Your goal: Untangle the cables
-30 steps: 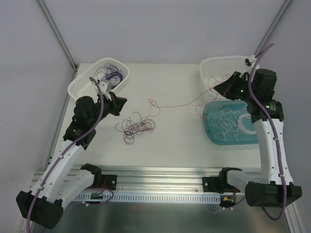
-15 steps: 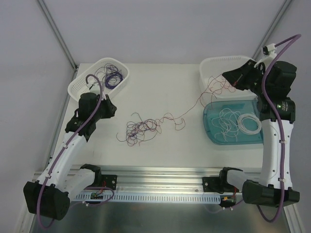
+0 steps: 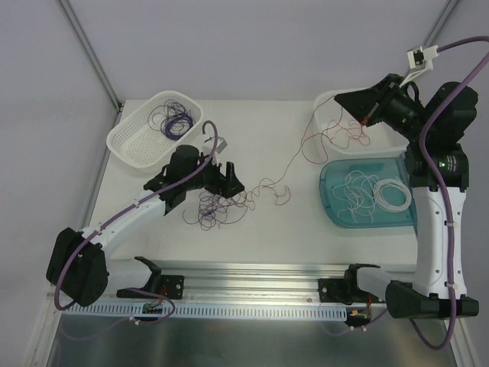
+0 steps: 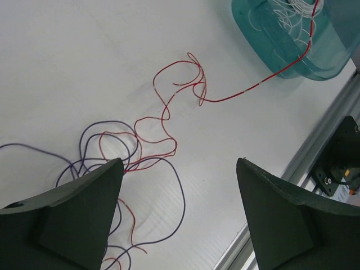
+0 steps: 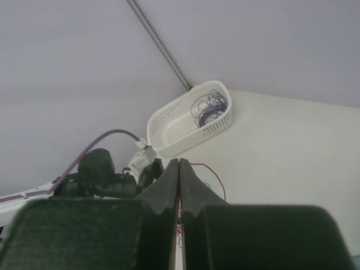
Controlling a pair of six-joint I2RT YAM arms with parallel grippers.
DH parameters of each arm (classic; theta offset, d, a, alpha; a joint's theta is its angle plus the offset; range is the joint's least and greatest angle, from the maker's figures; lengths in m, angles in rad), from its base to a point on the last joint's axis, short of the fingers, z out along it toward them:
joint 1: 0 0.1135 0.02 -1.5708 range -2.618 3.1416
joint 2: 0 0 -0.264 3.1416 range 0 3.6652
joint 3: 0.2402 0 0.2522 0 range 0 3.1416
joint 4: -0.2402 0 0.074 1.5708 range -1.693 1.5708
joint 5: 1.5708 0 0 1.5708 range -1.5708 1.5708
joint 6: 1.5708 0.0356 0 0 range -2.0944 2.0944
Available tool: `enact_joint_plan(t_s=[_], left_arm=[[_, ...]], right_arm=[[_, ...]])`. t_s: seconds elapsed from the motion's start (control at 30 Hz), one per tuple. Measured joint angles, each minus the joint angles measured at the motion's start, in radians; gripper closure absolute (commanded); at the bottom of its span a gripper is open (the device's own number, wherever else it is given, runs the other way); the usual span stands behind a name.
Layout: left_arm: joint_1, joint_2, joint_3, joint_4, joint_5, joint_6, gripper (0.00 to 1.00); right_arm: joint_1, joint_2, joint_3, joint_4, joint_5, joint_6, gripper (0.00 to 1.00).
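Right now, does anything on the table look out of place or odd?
One thin red wire runs from the red-and-purple tangle of thin wires mid-table up to the shut right gripper, strung out rather than lying loose. Nothing looks spilled or damaged.

Setup's pretty plain tbh. A white matte table [image 3: 260,130] fills the middle of the top view, with a pale grey wall [image 3: 252,46] behind it at 12 o'clock. Two thin metal bars slant down toward the table's far corners: the 11 o'clock strut [image 3: 88,50] and the 1 o'clock strut [image 3: 443,19]. Along the near edge at 6 o'clock there's a silver aluminium rail [image 3: 252,271], then a white slotted strip [image 3: 252,312], then a brushed metal sheet [image 3: 252,344] right at the bottom. Light is soft and even, just faint shadows on the tabletop.
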Motion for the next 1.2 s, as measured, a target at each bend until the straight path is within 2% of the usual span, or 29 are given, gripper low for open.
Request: enact_joint_plan(t_s=[0.33,0.5,0.6,0.63,0.67,0.7,0.8,0.9,1.2], left_arm=[[-0.155,0.178,0.034,0.282,0.061,0.127,0.17],[-0.211,0.270,0.084,0.338,0.081,0.213,0.27],[-0.239,0.316,0.108,0.350,0.080,0.254,0.54],[-0.245,0.328,0.114,0.354,0.079,0.263,0.81],[-0.251,0.337,0.117,0.356,0.078,0.268,0.93],[-0.252,0.340,0.118,0.357,0.072,0.277,1.00],[-0.257,0.330,0.125,0.343,0.037,0.287,1.00],[-0.255,0.293,0.192,0.244,-0.009,0.284,1.00],[-0.167,0.174,0.708,-0.089,-0.061,0.119,1.00]], right_arm=[[0.049,0.000,0.021,0.066,-0.036,0.053,0.99],[0.068,0.000,0.020,0.071,-0.040,0.061,0.99],[0.075,0.000,0.019,0.072,-0.041,0.066,0.99],[0.077,0.000,0.014,0.077,-0.041,0.067,0.99],[0.078,-0.002,0.008,0.080,-0.041,0.067,0.99],[0.079,-0.004,-0.002,0.081,-0.041,0.066,0.99],[0.080,-0.013,-0.045,0.079,-0.040,0.056,0.99],[0.084,-0.031,-0.128,0.065,-0.024,0.020,0.99],[0.185,-0.025,-0.395,-0.048,0.133,-0.153,0.99]])
